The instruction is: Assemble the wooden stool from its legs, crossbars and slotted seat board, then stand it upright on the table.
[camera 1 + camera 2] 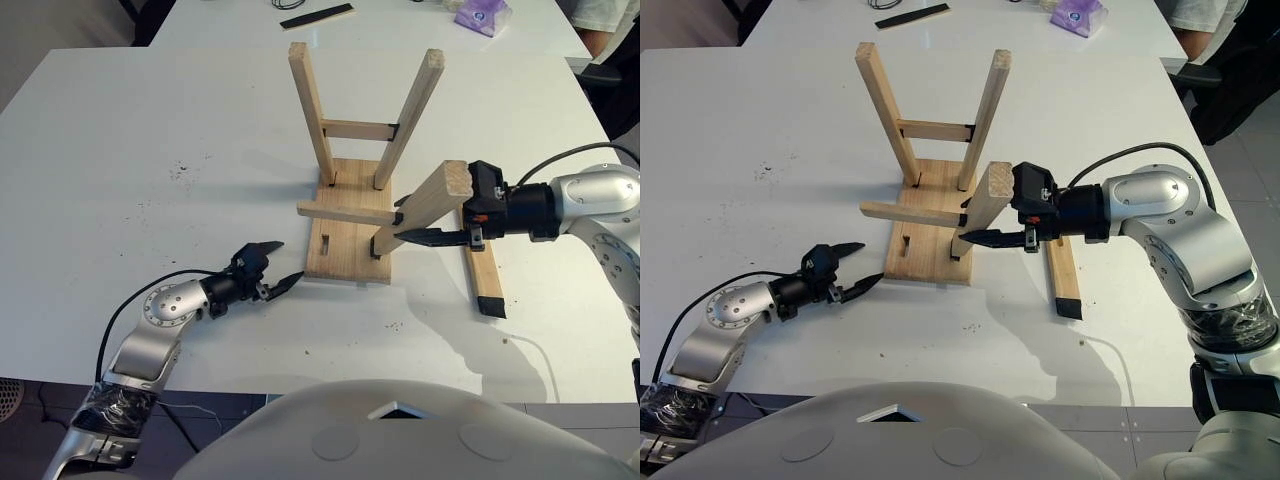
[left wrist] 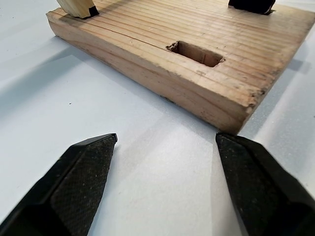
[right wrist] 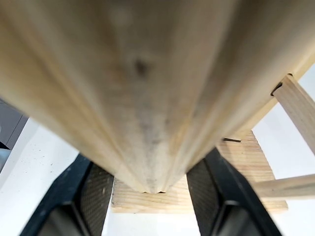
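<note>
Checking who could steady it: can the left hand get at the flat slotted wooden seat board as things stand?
Likely yes. The open left hand is just off the near-left corner of the flat slotted wooden seat board, with only bare white table between them.

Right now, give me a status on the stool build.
Left end effector open, by seat board corner. Right end effector shut on third leg, tilted at its slot. Fourth leg on table.

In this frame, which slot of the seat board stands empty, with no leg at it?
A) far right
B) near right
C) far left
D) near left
D: the near left slot of the seat board shows bare wood, while the right tool holds a tilted leg at the near right one.
</note>
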Motion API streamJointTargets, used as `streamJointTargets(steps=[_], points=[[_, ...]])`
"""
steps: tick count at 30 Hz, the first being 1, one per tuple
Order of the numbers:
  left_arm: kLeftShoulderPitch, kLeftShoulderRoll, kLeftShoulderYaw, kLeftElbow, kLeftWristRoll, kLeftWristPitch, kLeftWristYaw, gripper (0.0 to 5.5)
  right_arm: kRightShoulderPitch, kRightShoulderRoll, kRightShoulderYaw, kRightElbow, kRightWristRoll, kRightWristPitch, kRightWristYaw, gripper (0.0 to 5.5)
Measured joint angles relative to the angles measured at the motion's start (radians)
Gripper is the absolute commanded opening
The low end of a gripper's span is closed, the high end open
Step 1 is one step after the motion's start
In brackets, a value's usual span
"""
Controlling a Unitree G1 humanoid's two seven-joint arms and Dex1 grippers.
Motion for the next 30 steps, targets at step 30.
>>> streamJointTargets(steps=[30], points=[[0.036,-0.062,-0.001,-0.043,0.046,0.032,0.04,3.75,-0.063,-0.023,0.16,0.169,-0.075,-0.204,0.057,2.03]])
